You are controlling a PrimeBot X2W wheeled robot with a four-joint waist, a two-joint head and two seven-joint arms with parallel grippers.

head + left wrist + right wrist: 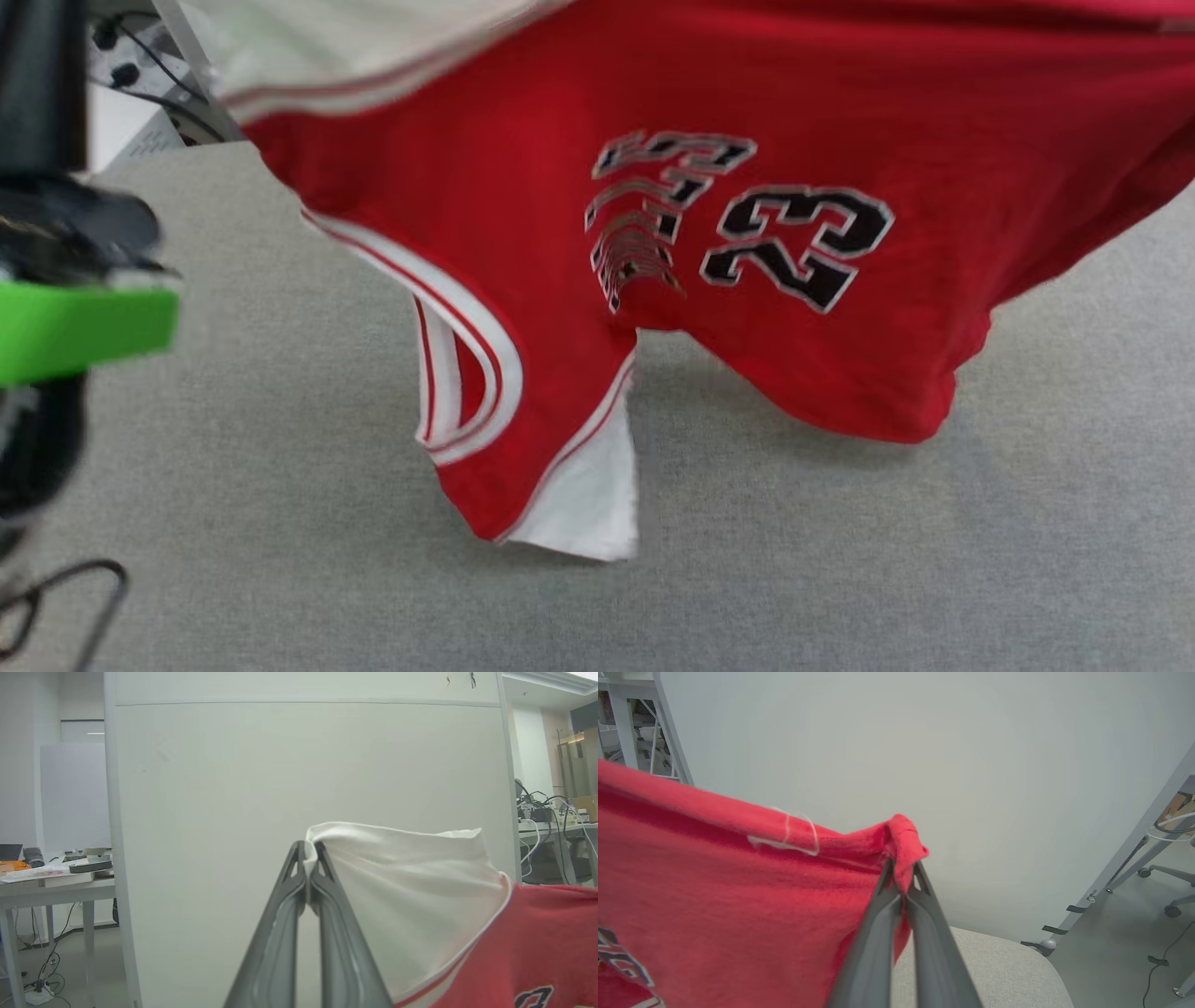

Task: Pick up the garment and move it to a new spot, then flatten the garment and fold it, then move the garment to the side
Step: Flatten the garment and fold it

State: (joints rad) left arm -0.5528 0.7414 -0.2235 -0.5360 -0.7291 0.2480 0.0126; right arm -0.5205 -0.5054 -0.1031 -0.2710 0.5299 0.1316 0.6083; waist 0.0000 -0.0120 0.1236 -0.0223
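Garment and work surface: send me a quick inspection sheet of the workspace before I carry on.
Surface: grey fabric-covered top, with the garment's shadow on it.
Job's things: garment hangs spread above the top, number 23 showing, one white sleeve dangling lowest.
Clutter: blurred green object at the head view's left edge, unidentifiable.
Grippers: left gripper shut on the white sleeve edge; right gripper shut on a red corner.
Cables: black cable loop at lower left; wires on a far desk.
Surroundings: pale partition panel behind the garment.
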